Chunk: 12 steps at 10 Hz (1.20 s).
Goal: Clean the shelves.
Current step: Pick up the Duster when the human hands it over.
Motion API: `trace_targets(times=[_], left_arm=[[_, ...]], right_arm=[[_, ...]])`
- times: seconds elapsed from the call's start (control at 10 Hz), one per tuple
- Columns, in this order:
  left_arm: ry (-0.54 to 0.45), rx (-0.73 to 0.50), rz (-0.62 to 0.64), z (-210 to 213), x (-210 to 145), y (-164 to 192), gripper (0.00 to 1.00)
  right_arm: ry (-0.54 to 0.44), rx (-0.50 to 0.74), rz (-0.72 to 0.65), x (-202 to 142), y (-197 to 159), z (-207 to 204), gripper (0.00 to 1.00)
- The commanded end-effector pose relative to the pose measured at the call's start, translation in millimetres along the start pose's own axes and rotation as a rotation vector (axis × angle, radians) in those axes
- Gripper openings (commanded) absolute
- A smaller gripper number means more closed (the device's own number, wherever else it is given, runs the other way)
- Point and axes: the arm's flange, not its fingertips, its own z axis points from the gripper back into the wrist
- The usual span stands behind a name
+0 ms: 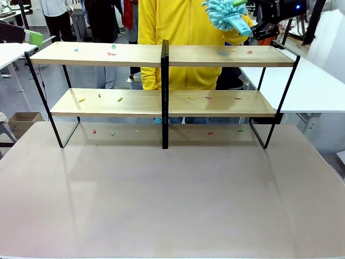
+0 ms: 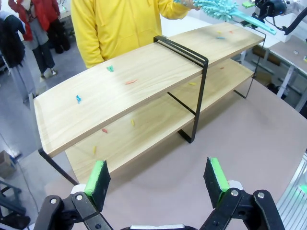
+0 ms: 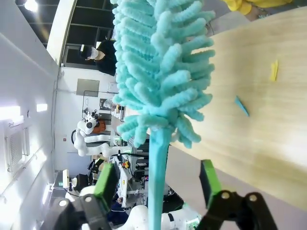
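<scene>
The shelves (image 1: 108,54) stand at the table's (image 1: 161,194) far side, coloured scraps (image 1: 110,53) on both boards; the teal duster (image 1: 225,15) hangs over the right end, a person (image 1: 178,27) holding the fluffy end, I think; right gripper (image 3: 158,179) pads sit wide either side of its handle, not touching; left gripper (image 2: 158,177) is wide and empty. If the person lets go before those pads bite, the thin handle drops.

Prob. a lab: rows of white worktables (image 1: 318,89), ppl (image 2: 41,33) standing about.
</scene>
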Motion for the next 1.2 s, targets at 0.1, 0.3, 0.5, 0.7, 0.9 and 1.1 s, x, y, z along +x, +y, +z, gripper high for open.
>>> trace_targets(times=[0.1, 0.3, 0.5, 0.7, 0.9, 1.1], left_arm=[[0.002, 0.0, -0.01, -0.4, -0.9, 0.1, 1.0], [0.002, 0.0, -0.01, -0.4, -0.9, 0.1, 1.0], [0.002, 0.0, -0.01, -0.4, -0.9, 0.1, 1.0], [0.002, 0.0, -0.01, -0.4, -0.9, 0.1, 1.0], [0.002, 0.0, -0.01, -0.4, -0.9, 0.1, 1.0], [0.002, 0.0, -0.01, -0.4, -0.9, 0.1, 1.0]], right_arm=[[0.02, 0.002, -0.011, -2.1, 3.4, 0.2, 0.38], [0.028, 0.004, -0.019, -1.7, 3.0, 1.0, 0.0], [0.028, 0.0, -0.021, -2.0, 3.1, 1.3, 0.0], [0.027, -0.003, -0.019, -3.4, 3.8, 2.6, 0.0], [0.023, -0.003, -0.023, -4.8, 3.2, 6.3, 0.0], [0.032, 0.034, 0.044, -26.3, 21.2, 51.7, 0.0]])
